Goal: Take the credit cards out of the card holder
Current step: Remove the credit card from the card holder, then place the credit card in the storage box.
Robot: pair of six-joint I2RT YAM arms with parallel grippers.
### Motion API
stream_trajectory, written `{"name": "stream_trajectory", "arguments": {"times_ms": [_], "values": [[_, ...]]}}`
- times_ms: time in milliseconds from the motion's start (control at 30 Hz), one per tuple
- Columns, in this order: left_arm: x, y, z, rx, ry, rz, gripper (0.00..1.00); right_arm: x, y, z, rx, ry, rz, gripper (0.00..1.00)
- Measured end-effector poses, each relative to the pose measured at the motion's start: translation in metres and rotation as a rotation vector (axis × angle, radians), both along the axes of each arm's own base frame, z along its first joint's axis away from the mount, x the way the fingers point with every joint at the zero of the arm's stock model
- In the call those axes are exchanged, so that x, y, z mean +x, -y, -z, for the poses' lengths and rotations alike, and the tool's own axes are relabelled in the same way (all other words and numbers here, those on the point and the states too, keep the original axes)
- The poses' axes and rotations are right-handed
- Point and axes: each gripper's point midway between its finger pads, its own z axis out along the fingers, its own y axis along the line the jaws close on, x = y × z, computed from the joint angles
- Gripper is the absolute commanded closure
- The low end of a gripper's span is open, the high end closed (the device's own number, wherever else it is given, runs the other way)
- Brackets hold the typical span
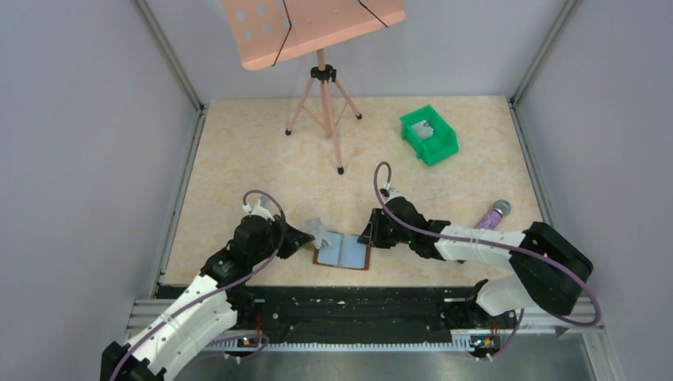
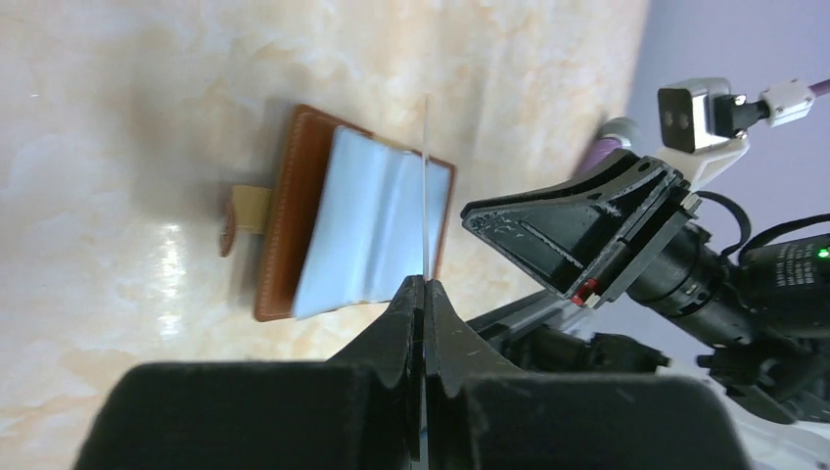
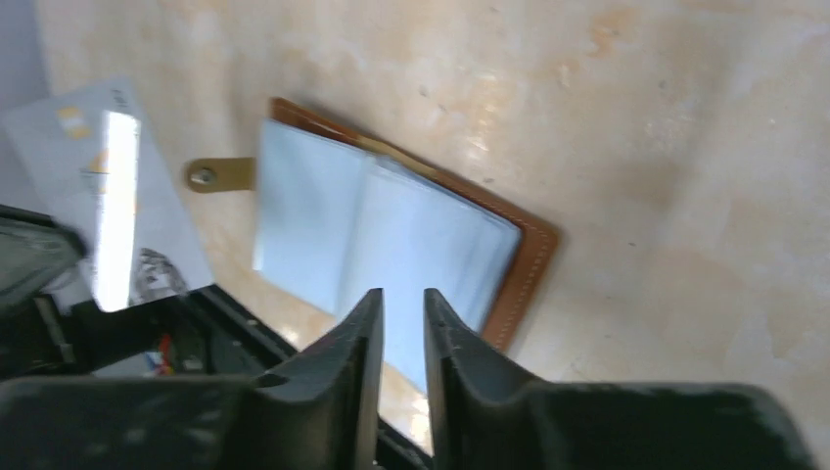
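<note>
The card holder [image 1: 343,251] lies open on the table near the front edge, brown with two blue-grey panels; it also shows in the left wrist view [image 2: 362,225] and the right wrist view [image 3: 391,245]. My left gripper [image 1: 315,238] is shut on a light grey credit card [image 1: 314,228] above the holder's left edge. The card shows edge-on in the left wrist view [image 2: 427,186] and flat in the right wrist view [image 3: 103,186]. My right gripper [image 1: 371,235] hovers at the holder's right edge, its jaws a narrow gap apart with nothing between them [image 3: 402,304].
A green bin [image 1: 439,145] at the back right holds a grey card [image 1: 426,130]. A pink tripod stand [image 1: 321,95] rises at the back centre. A purple cylinder [image 1: 493,214] lies behind my right arm. The table's front rail is just in front of the holder.
</note>
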Motion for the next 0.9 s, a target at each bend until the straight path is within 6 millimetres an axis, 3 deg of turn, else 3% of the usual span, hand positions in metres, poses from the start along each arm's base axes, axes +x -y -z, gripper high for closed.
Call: {"name": "stream_trajectory", "arguments": {"times_ms": [133, 233, 433, 667, 900], "values": [[0.004, 0.003, -0.025, -0.103, 0.068, -0.034, 1.0, 0.004, -0.011, -0.046, 0.132, 0.088, 0.001, 0.51], [0.007, 0.005, -0.037, -0.183, 0.113, -0.052, 1.0, 0.003, -0.021, -0.078, 0.261, 0.146, 0.008, 0.43], [0.012, 0.012, -0.05, -0.291, 0.156, -0.064, 1.0, -0.006, -0.035, -0.101, 0.427, 0.166, 0.01, 0.37], [0.015, 0.017, -0.07, -0.367, 0.222, -0.047, 1.0, -0.006, -0.052, -0.11, 0.518, 0.15, 0.008, 0.41], [0.017, 0.019, -0.07, -0.385, 0.237, -0.041, 1.0, -0.009, -0.072, -0.105, 0.566, 0.1, -0.043, 0.59]]}}
